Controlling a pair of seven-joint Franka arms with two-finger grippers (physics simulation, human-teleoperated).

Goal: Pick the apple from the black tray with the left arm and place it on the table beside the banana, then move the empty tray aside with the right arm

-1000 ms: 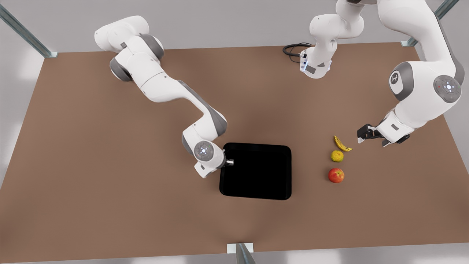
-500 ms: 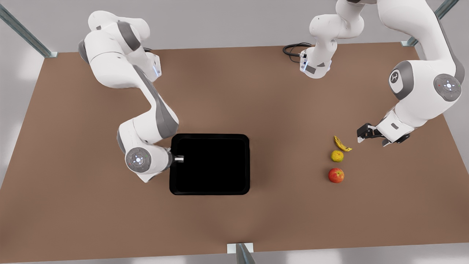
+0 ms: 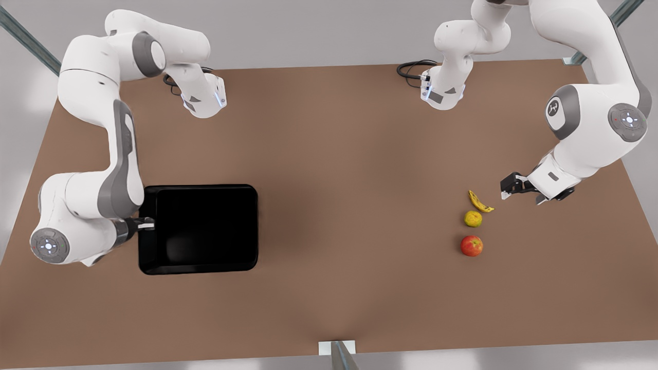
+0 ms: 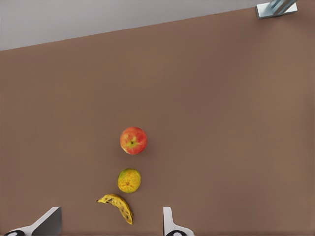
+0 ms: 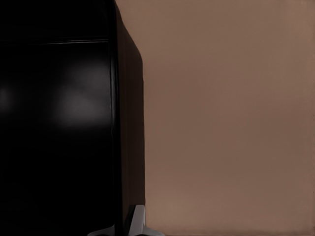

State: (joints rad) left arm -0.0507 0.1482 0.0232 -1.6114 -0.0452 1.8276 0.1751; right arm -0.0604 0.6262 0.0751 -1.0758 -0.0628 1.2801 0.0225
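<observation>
The apple [image 3: 471,245] [image 4: 133,140] rests on the table [image 3: 360,128] at the front view's right, in line with the banana [image 3: 480,201] [image 4: 117,206]. My left gripper [image 3: 506,189] [image 4: 109,225] hovers open just beside the banana, holding nothing. The black tray [image 3: 200,228] [image 5: 59,123] is held empty above the table at the front view's left. My right gripper [image 3: 146,224] [image 5: 123,227] is shut on the tray's rim at the side toward the front view's left; one white fingertip [image 5: 139,220] shows outside the rim.
A round yellow-green fruit [image 3: 473,219] [image 4: 129,180] sits between the banana and the apple. A black cable [image 3: 411,69] loops at the table's back edge. Metal posts stand at the corners, and a bracket [image 3: 336,348] at the front edge.
My right arm has carried the tray above the table toward the front view's left, folding back as it went. The left arm and the fruit have not moved.
</observation>
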